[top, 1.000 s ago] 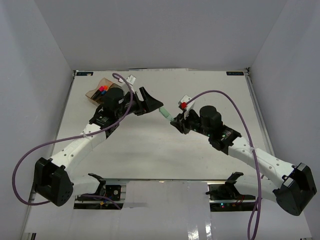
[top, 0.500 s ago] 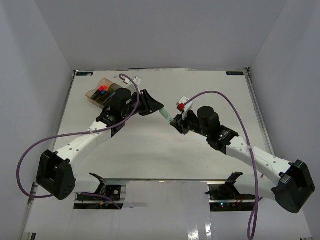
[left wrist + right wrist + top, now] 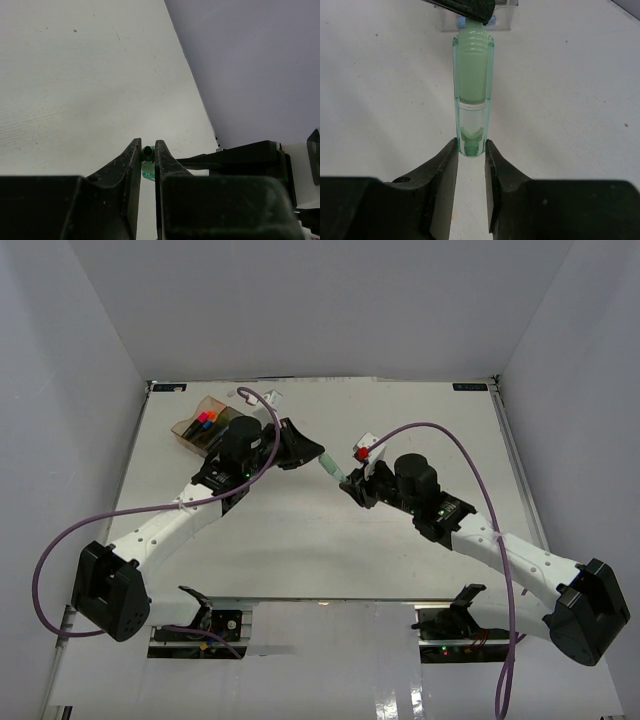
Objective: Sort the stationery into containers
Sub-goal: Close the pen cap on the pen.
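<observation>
A mint-green highlighter [image 3: 331, 469] hangs above the middle of the table, held at both ends. My right gripper [image 3: 471, 146] is shut on its clear cap end, and the green body [image 3: 472, 75] points away from that camera. My left gripper [image 3: 148, 150] is shut on the other end, whose dark round tip [image 3: 148, 149] shows between the fingertips. In the top view the left gripper [image 3: 320, 458] and right gripper [image 3: 345, 481] face each other. An amber container [image 3: 190, 425] at the back left holds several highlighters with pink, blue and orange caps.
A clear compartment [image 3: 266, 397] stands at the back beside the amber one; it also shows behind the highlighter [image 3: 502, 19]. The white piece with a red [image 3: 367, 447] part is the camera mount on my right gripper. Grey walls enclose the table on three sides.
My left gripper has closed from wide open onto the far end of the highlighter, and its arm shifted slightly right. The right gripper has kept its grip and barely moved.
</observation>
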